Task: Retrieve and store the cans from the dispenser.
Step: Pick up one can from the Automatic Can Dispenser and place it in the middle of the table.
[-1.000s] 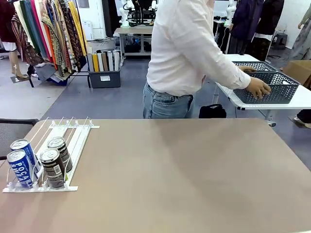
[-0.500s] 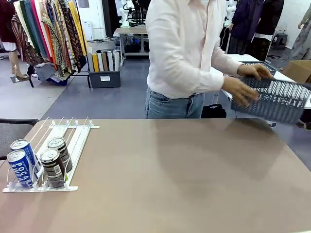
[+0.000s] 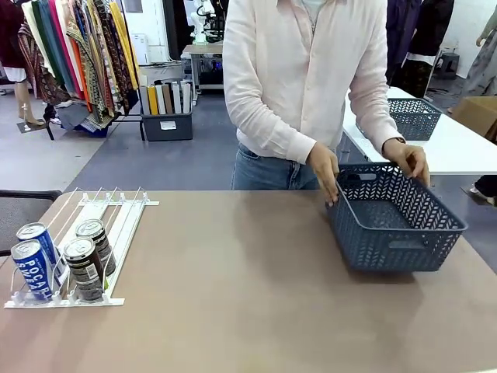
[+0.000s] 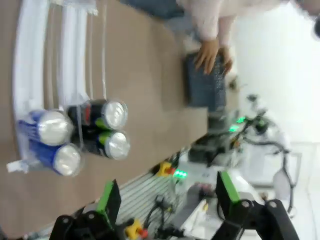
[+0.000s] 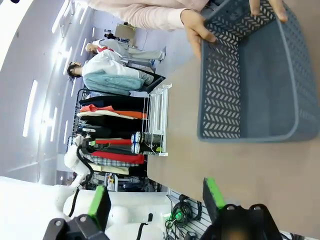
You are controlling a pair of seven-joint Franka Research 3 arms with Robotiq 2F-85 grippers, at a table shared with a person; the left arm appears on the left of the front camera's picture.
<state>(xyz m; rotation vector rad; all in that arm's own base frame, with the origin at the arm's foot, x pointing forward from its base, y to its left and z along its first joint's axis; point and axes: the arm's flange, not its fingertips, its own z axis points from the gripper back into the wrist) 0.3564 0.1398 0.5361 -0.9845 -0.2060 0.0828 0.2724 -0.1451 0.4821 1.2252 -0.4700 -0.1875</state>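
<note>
Four cans (image 3: 84,268) stand at the front of the dispenser (image 3: 116,214); a person's hands (image 3: 322,167) grip an empty basket (image 3: 396,245). The left gripper (image 4: 169,195) and right gripper (image 5: 156,197) have jaws spread.

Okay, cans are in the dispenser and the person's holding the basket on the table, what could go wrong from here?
The person's hands grip the mesh basket's rim; an arm dropping a can in could hit them.
The four cans stand packed together at the dispenser's front lip, so the open left gripper closing on one might tip its neighbour.
Cans sit far left, basket far right: a long carry.
</note>
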